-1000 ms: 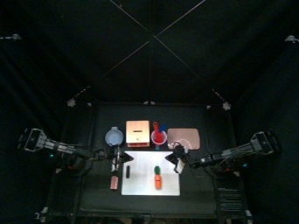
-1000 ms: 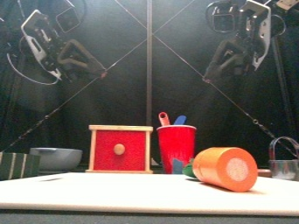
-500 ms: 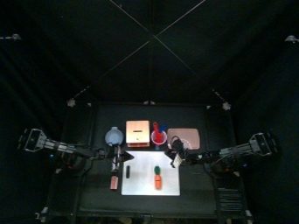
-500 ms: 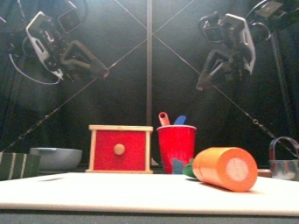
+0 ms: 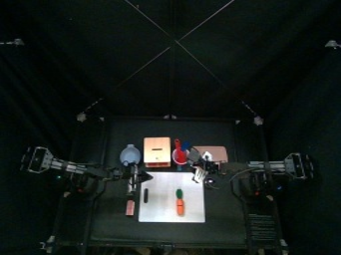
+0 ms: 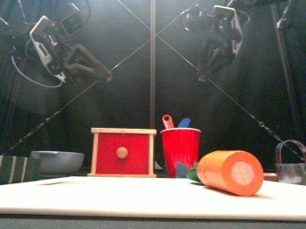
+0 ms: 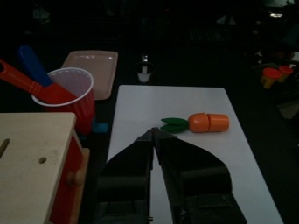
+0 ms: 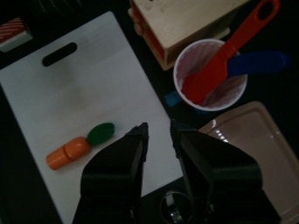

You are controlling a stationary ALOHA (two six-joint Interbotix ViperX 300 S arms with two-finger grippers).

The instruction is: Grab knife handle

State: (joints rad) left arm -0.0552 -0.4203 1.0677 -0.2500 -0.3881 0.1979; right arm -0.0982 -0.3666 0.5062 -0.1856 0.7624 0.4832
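It looked like a robotics lab's test pen: black curtains (image 6: 72, 116) closed in a small black table (image 5: 233, 214) set with play-kitchen props, a white cutting board (image 8: 70, 96), a toy carrot (image 7: 198, 122) and what seemed a red cup (image 6: 181, 150).

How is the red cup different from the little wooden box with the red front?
The red plastic cup is round and open on top, holding a red and a blue utensil; the wooden box with the red front is square, and closed in front behind a panel with a round knob. The cup is narrower, the box wider. The cup is red on the outside; the box has pale wood edges. Both stand upright, side by side behind the white board.
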